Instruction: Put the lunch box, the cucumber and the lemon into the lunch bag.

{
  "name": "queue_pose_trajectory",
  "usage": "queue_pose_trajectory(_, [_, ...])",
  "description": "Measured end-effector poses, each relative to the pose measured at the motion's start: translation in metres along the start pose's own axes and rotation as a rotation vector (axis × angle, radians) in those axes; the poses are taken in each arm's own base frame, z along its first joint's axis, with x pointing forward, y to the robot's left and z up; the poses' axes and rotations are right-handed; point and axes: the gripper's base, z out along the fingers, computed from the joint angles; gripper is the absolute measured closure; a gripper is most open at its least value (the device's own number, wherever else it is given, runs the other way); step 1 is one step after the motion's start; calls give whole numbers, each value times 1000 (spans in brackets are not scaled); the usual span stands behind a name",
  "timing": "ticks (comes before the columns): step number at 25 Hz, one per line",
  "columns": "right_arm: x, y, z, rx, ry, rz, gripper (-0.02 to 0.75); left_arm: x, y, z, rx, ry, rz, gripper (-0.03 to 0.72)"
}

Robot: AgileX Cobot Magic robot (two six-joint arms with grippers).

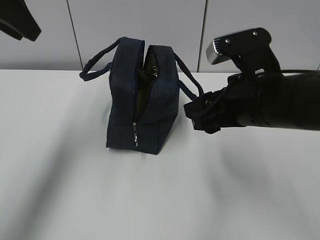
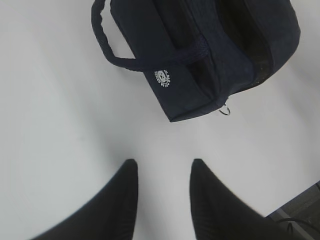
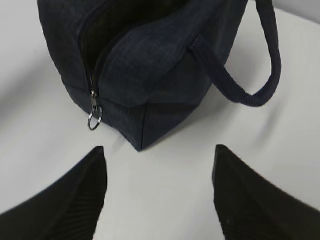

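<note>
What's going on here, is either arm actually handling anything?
Neither arm holds anything. The lunch bag stands on the white table with its top zipper open and the ring pull hanging at the end. The right gripper hovers open close beside the bag's end, jaws empty. The left gripper is also open and empty, over bare table short of the bag. No lunch box, cucumber or lemon shows on the table; what is inside the bag cannot be made out.
</note>
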Motion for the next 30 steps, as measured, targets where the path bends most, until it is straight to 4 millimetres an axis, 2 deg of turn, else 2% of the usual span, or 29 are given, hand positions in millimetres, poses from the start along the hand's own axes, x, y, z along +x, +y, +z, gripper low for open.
queue_pose_trajectory(4, [17,0,6,-7,-119,2,244,0,0,0,0,0,0,452])
queue_pose_trajectory(8, [38,0,23,-18,-151,-1,244,0,0,0,0,0,0,452])
queue_pose_trajectory(15, [50,15,54,-181,-249,-121,244,0,0,0,0,0,0,452])
queue_pose_trajectory(20, [65,19,73,-235,-254,-63,244,0,0,0,0,0,0,452])
queue_pose_trajectory(27, [82,30,92,-300,-261,17,244,0,1,0,-10,3,3,452])
queue_pose_trajectory(30, [88,29,99,-285,-252,51,244,0,1,0,-10,3,3,452])
